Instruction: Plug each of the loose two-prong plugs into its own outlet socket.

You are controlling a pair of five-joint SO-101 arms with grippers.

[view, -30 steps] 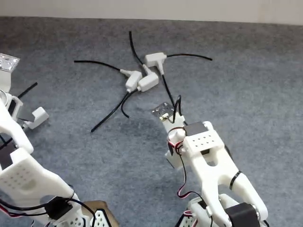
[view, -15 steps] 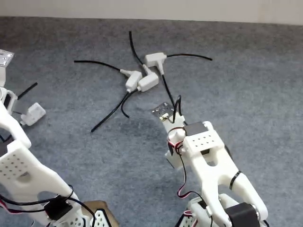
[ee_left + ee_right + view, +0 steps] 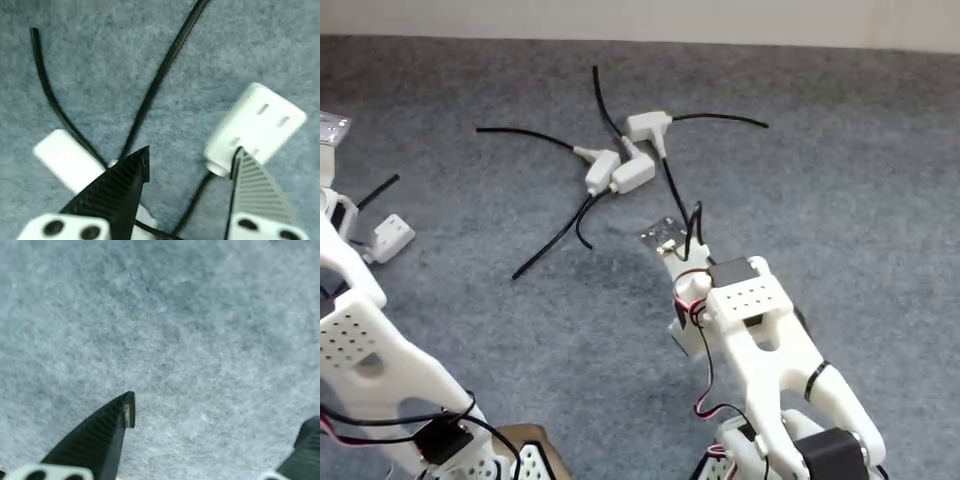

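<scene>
The fuzzy grey felt tabletop (image 3: 840, 170) looks rough and matt; the white plastic outlet socket block (image 3: 257, 125) smooth; the thin black cable (image 3: 160, 80) faintly glossy.

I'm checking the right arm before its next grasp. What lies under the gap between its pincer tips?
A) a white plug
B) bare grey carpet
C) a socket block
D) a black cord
B: in the right wrist view the right pincer stands open, and bare grey carpet lies under the gap between its tips.
</scene>
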